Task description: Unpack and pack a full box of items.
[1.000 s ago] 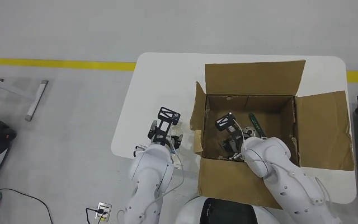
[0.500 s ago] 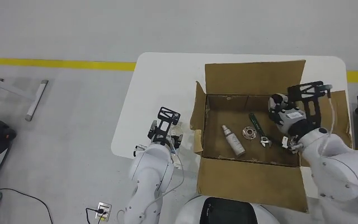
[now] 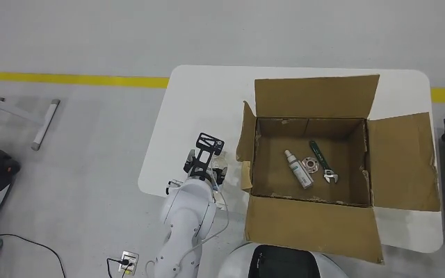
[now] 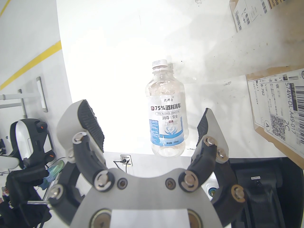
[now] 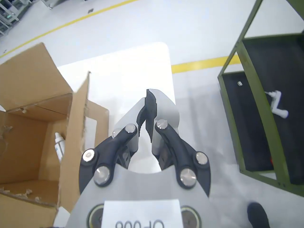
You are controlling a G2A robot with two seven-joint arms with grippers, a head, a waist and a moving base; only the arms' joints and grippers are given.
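An open cardboard box (image 3: 311, 97) stands on the right part of the white table (image 3: 201, 104). On its floor lie a white spray bottle (image 3: 297, 169), a round metal part (image 3: 310, 165) and a green-handled wrench (image 3: 321, 165). My left gripper (image 3: 206, 147) is at the table's near edge, left of the box. In the left wrist view it (image 4: 146, 112) is open, and a clear bottle with a blue and white label (image 4: 167, 119) lies on the table between its fingers. My right gripper (image 5: 149, 96) is shut on nothing, outside the box (image 5: 35, 77) past its right flap.
A green metal cart frame with black shelves (image 5: 244, 72) stands on the floor to the right of the table. The box's flaps are folded outward, the right one (image 3: 403, 160) lying flat. Bare tabletop stretches left of the box toward the far edge.
My right arm has come up out of the box, swung to the right and left the top view, uncovering the spray bottle on the box floor. The left arm has not moved.
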